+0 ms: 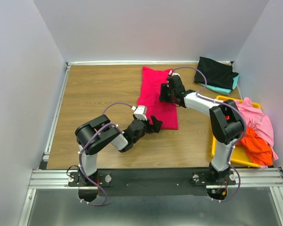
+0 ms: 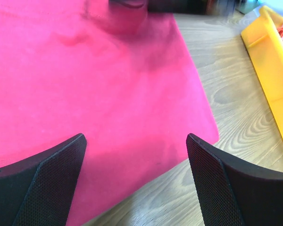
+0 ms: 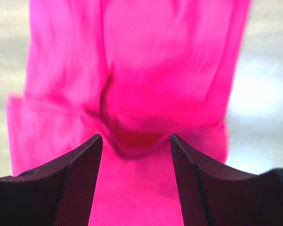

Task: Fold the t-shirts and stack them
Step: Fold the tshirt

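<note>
Item: crimson-red t-shirt [image 1: 155, 101], folded into a long flat strip. It lies mid-table [image 1: 99, 89], with its long axis running 12 to 6 o'clock. The cloth is plain and smooth, with slight creases at the 12 o'clock end.

Left gripper [image 1: 156, 123]: at the strip's 7 o'clock corner, jaws spread wide, holding nothing.

Right gripper [image 1: 166, 93]: over the strip's 3 o'clock edge, jaws partly apart. A pucker of cloth lies between the tips, and nothing is gripped.

Other stock: black t-shirt [image 1: 216, 71] on a teal one [image 1: 224, 88] at the table's 1 o'clock. Pink [image 1: 258, 117] and orange [image 1: 255, 143] shirts are heaped in the yellow bin [image 1: 221, 153] at 4 o'clock.
</note>
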`<state>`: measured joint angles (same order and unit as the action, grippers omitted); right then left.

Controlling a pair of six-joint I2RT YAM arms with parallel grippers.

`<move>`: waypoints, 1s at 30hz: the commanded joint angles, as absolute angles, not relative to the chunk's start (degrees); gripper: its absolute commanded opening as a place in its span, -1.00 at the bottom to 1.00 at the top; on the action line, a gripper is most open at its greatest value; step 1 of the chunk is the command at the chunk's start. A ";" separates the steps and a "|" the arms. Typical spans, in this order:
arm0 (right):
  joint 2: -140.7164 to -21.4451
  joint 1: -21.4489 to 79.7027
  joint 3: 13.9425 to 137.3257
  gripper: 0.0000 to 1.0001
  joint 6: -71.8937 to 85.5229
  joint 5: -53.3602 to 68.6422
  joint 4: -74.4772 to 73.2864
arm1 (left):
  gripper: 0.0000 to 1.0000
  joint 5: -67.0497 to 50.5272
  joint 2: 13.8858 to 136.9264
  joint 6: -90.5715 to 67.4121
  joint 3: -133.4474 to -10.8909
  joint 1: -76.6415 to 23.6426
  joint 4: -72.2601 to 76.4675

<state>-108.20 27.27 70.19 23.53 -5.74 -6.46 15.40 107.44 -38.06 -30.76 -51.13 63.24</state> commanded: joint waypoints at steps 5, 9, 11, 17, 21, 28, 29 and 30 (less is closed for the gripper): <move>-111.45 24.96 77.08 0.34 20.65 -11.87 -7.73 | 0.89 15.12 107.68 -38.59 -28.57 -51.50 68.03; -107.50 24.96 73.67 0.34 21.53 -9.85 -7.65 | 0.89 15.38 103.99 -37.18 -28.13 -51.50 67.68; -103.55 24.96 69.90 0.34 22.32 -8.18 -7.65 | 0.89 15.99 100.83 -36.21 -27.69 -51.50 66.45; -93.00 25.57 58.11 0.34 25.92 -8.43 -7.91 | 0.91 20.30 93.52 -34.80 -28.12 -51.50 56.18; -87.20 26.10 51.17 0.34 27.94 -10.02 -10.11 | 0.91 25.39 90.71 -35.16 -29.27 -51.50 45.53; -78.67 26.54 39.56 0.28 30.50 -8.36 -10.46 | 0.91 28.39 87.89 -38.40 -26.63 -50.54 36.65; -78.66 26.72 38.16 0.27 30.85 -7.91 -10.46 | 0.91 28.48 87.63 -38.67 -26.37 -50.36 36.30; -78.75 26.72 37.71 0.26 31.11 -7.65 -10.37 | 0.91 28.48 87.54 -38.76 -26.11 -50.27 35.95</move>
<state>-79.79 26.22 40.32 28.93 -8.45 -9.34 24.95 89.17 -37.41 -27.57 -50.87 40.93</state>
